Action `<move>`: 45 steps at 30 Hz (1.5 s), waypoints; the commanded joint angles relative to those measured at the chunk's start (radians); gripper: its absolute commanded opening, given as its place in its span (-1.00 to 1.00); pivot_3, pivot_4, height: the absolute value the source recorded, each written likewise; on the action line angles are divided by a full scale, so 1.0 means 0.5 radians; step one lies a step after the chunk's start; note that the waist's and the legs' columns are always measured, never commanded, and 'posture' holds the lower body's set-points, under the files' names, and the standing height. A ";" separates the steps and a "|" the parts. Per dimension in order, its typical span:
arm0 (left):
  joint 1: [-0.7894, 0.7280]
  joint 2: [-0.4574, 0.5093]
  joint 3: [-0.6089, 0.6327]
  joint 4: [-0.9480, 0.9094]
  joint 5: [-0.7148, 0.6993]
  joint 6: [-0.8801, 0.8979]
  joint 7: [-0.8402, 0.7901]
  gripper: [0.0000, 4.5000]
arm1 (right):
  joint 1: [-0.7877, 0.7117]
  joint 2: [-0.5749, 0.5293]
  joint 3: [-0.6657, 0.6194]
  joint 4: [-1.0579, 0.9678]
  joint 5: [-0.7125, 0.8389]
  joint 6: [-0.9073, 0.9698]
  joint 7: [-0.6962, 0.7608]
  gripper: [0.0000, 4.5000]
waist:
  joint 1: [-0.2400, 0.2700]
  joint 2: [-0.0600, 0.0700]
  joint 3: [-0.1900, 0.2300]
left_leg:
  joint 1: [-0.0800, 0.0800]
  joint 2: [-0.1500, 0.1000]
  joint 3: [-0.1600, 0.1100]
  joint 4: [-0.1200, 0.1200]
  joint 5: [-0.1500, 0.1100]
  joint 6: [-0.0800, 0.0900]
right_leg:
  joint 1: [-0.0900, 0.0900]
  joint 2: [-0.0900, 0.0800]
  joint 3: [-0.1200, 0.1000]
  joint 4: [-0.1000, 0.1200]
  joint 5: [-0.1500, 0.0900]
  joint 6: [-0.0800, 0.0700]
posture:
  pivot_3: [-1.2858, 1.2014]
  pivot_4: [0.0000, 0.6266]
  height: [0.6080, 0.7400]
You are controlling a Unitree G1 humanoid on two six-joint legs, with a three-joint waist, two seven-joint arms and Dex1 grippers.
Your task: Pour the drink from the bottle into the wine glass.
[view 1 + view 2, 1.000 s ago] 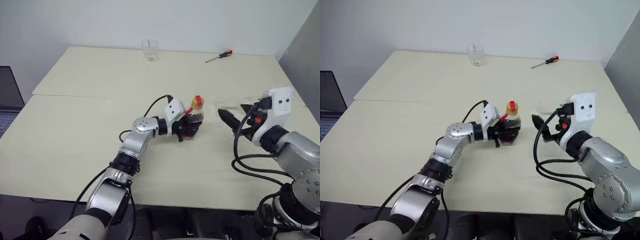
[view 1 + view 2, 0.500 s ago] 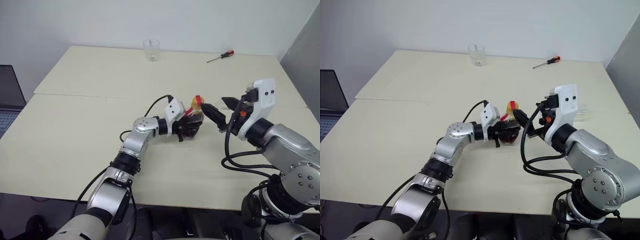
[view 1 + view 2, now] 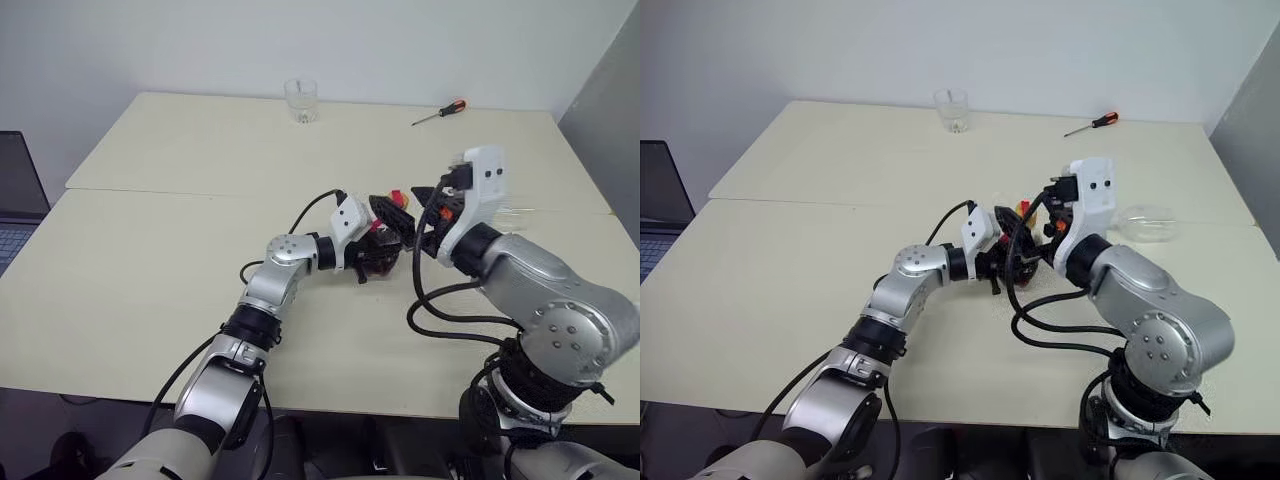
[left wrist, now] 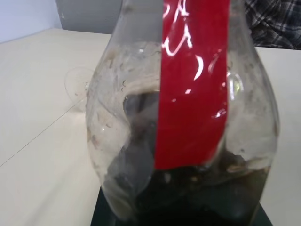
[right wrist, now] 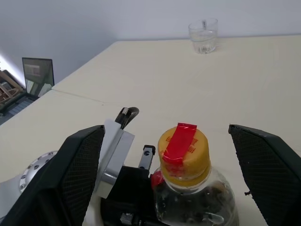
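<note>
Clamping the bottle upright on the table, the left gripper is closed around its body while the right gripper straddles the yellow cap, fingers spread wide, not touching.

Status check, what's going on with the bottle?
Left gripper shut on bottle, upright. Right gripper open, fingers either side of yellow cap, still on. Wine glass lying sideways.

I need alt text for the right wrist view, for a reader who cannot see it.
The open right gripper frames the bottle's yellow cap, which has a red strip over it, one black finger on each side. The left gripper holds the bottle from the left; a clear tumbler stands far back on the table.
</note>
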 commanded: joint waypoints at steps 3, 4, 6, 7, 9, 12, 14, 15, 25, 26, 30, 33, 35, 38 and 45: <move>-0.009 -0.015 0.019 -0.129 -0.024 -0.041 0.016 -0.64 | -0.031 0.009 0.063 0.106 -0.062 -0.235 -0.069 1.00 | 0.000 0.000 0.000 | 0.000 0.000 0.000 0.000 0.000 0.000 | 0.000 0.000 0.000 0.000 0.000 0.000 | 0.03 -0.52 1.00; -0.007 -0.014 0.017 -0.133 -0.024 -0.039 0.017 -0.64 | -0.040 0.010 0.071 0.128 -0.067 -0.260 -0.075 1.00 | 0.000 0.000 0.000 | 0.000 0.000 0.000 0.000 0.000 0.000 | 0.000 0.000 0.000 0.000 0.000 0.000 | 0.03 -0.52 1.00; -0.008 -0.015 0.016 -0.132 -0.024 -0.039 0.021 -0.64 | -0.049 0.004 0.088 0.175 -0.075 -0.309 -0.081 1.00 | 0.000 0.000 0.000 | 0.000 0.000 0.000 0.000 0.000 0.000 | 0.000 0.000 0.000 0.000 0.000 0.000 | 0.03 -0.52 1.00; -0.010 -0.016 0.016 -0.131 -0.024 -0.038 0.024 -0.64 | -0.053 -0.001 0.095 0.200 -0.077 -0.335 -0.084 1.00 | 0.000 0.000 0.000 | 0.000 0.000 0.000 0.000 0.000 0.000 | 0.000 0.000 0.000 0.000 0.000 0.000 | 0.03 -0.52 1.00; -0.014 -0.017 0.018 -0.132 -0.024 -0.036 0.028 -0.64 | -0.061 -0.006 0.105 0.243 -0.077 -0.381 -0.092 1.00 | 0.000 0.000 0.000 | 0.000 0.000 0.000 0.000 0.000 0.000 | 0.000 0.000 0.000 0.000 0.000 0.000 | 0.03 -0.52 1.00; -0.011 -0.012 0.021 -0.140 -0.024 -0.032 0.031 -0.64 | -0.055 -0.012 0.127 0.286 -0.070 -0.429 -0.095 1.00 | 0.000 0.000 0.000 | 0.000 0.000 0.000 0.000 0.000 0.000 | 0.000 0.000 0.000 0.000 0.001 -0.001 | 0.03 -0.52 1.00; -0.007 -0.006 0.022 -0.148 -0.025 -0.028 0.031 -0.64 | -0.044 -0.019 0.139 0.319 -0.065 -0.461 -0.089 1.00 | 0.000 0.000 0.000 | 0.000 0.000 0.001 0.000 0.000 0.000 | 0.000 0.000 0.000 0.000 0.001 -0.001 | 0.03 -0.52 1.00; -0.005 -0.003 0.023 -0.152 -0.025 -0.026 0.032 -0.64 | -0.041 -0.021 0.140 0.334 -0.064 -0.476 -0.088 1.00 | 0.000 0.000 0.000 | 0.000 0.000 0.001 0.000 0.000 0.000 | 0.000 0.000 0.000 0.000 0.001 -0.002 | 0.03 -0.52 1.00; -0.004 0.003 0.026 -0.160 -0.024 -0.016 0.040 -0.64 | -0.017 -0.056 0.116 0.400 -0.034 -0.557 -0.080 1.00 | 0.001 0.000 0.000 | 0.000 0.001 0.001 0.000 0.000 0.000 | 0.000 0.000 0.000 0.000 0.005 -0.008 | 0.03 -0.52 1.00; -0.005 0.003 0.025 -0.160 -0.025 -0.015 0.039 -0.64 | -0.014 -0.063 0.109 0.403 -0.029 -0.560 -0.074 1.00 | 0.001 0.000 0.000 | 0.000 0.001 0.001 0.000 0.000 0.000 | 0.000 0.000 0.000 0.000 0.005 -0.008 | 0.03 -0.52 1.00; -0.005 0.002 0.023 -0.165 -0.026 -0.010 0.036 -0.64 | 0.002 -0.084 0.091 0.397 -0.005 -0.557 -0.065 1.00 | 0.001 0.000 0.000 | 0.000 0.001 0.001 0.000 0.000 0.000 | 0.000 0.000 0.000 0.000 0.005 -0.008 | 0.03 -0.52 1.00; -0.004 0.004 0.023 -0.169 -0.026 -0.007 0.036 -0.64 | 0.030 -0.102 0.082 0.370 0.028 -0.537 -0.058 1.00 | 0.001 0.000 0.000 | 0.000 0.001 0.001 0.000 0.000 0.000 | 0.000 0.000 0.000 0.000 0.005 -0.008 | 0.03 -0.52 1.00; 0.000 0.007 0.024 -0.173 -0.026 -0.007 0.035 -0.64 | 0.053 -0.111 0.078 0.343 0.059 -0.522 -0.063 1.00 | 0.001 0.000 0.000 | 0.000 0.001 0.001 0.000 0.000 0.000 | 0.000 0.000 0.000 0.000 0.005 -0.008 | 0.03 -0.52 1.00; 0.003 0.008 0.024 -0.171 -0.025 -0.005 0.035 -0.64 | 0.095 -0.124 0.064 0.284 0.113 -0.480 -0.062 1.00 | 0.001 0.000 0.000 | 0.000 0.001 0.001 0.000 0.000 0.000 | 0.000 0.000 0.000 0.000 0.005 -0.008 | 0.03 -0.52 1.00; 0.009 -0.001 0.017 -0.175 -0.026 -0.002 0.034 -0.64 | 0.143 -0.145 -0.009 0.174 0.229 -0.411 -0.091 1.00 | 0.001 0.000 0.000 | 0.000 0.001 0.001 0.000 0.000 0.000 | 0.000 0.000 0.000 0.001 0.005 -0.008 | 0.03 -0.52 1.00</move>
